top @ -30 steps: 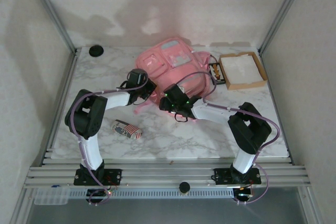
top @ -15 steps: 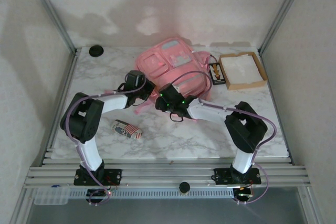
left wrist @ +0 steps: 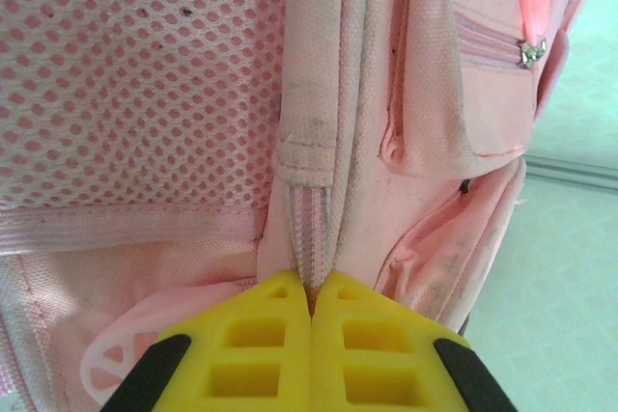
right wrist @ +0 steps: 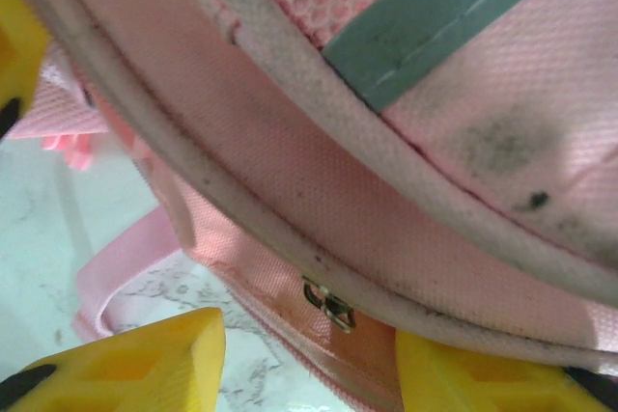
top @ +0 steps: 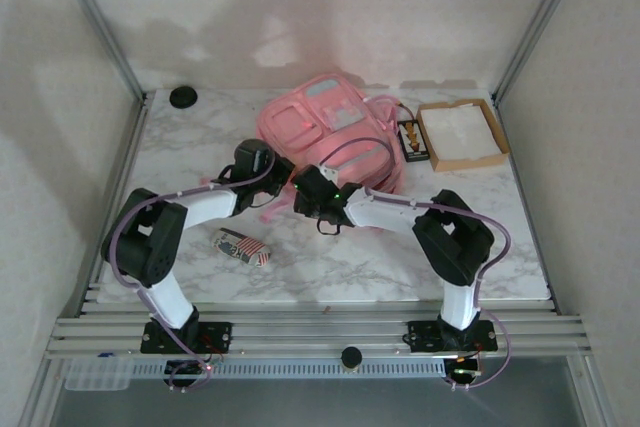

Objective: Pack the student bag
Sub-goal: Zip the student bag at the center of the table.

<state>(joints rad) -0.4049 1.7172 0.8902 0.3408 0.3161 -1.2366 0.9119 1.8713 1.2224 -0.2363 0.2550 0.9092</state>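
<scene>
Upper centre of the overhead view, on the marbled worktop (top: pixel 350 267), lies the student bag (top: pixel 325 127). It is a soft pink backpack with pale grey-blue panels and several front zip pockets. Its lower edge is covered by the two arm wrists that meet there, so that edge cannot be followed from above.

Close up, the fabric is scuffed with dark smudges. A patch of pink mesh (left wrist: pixel 135 74) takes up the upper left of the left wrist view, and a pink zip tab (left wrist: pixel 531 7) hangs at its upper right. In the right wrist view a grey-blue band (right wrist: pixel 435 21) crosses the upper right, and a small metal zip pull (right wrist: pixel 330 304) sits low on a piped seam.

The left end effector (left wrist: pixel 311 287) is closed tight, with a ribbed strip of the bag running down into the line where its yellow pads meet. The right end effector (right wrist: pixel 309 335) stands partly open around the bag's edge. Its lower-right finger is against the fabric, while bare marble shows beside the lower-left one, so nothing is clamped.

Just right of the bag is a small dark object (top: pixel 411 140), too small to identify, and touching that is a shallow brown cardboard box (top: pixel 470 160) with something white inside. A small striped case (top: pixel 241 246) lies at lower left, well apart from the bag. A black round disc (top: pixel 183 97) sits at the worktop's upper left corner.
</scene>
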